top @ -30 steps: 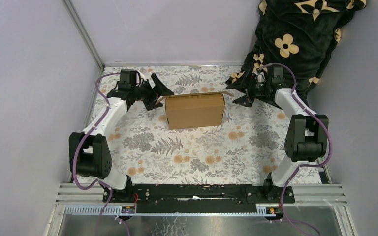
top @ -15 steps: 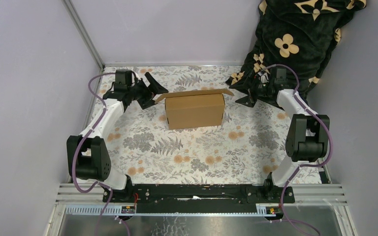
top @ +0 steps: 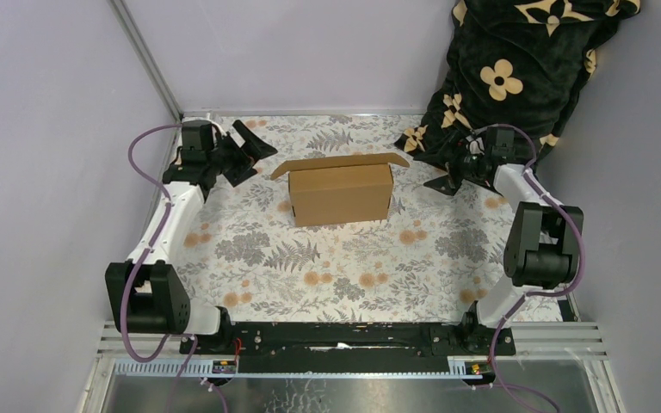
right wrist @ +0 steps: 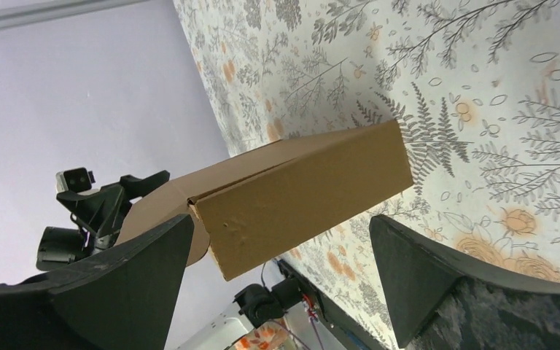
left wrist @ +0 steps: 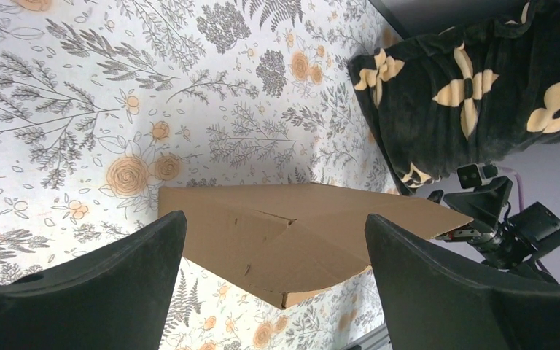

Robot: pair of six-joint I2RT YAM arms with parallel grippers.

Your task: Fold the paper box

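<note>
Left pincer [top: 254,160] and right pincer [top: 435,170] spread, empty — paper box [top: 342,194] between; flowered blanket [top: 525,73] beside right.

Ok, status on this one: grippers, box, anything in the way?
Left gripper, right gripper open, empty, flanking paper box, no contact. Box formed, lid flap up. Blanket close by right gripper.

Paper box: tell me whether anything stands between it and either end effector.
Nothing visible does. The left end effector and right end effector, both open, flank the box, with only bare floral cloth in each gap. The black blanket lies behind the right one, off the path.
</note>
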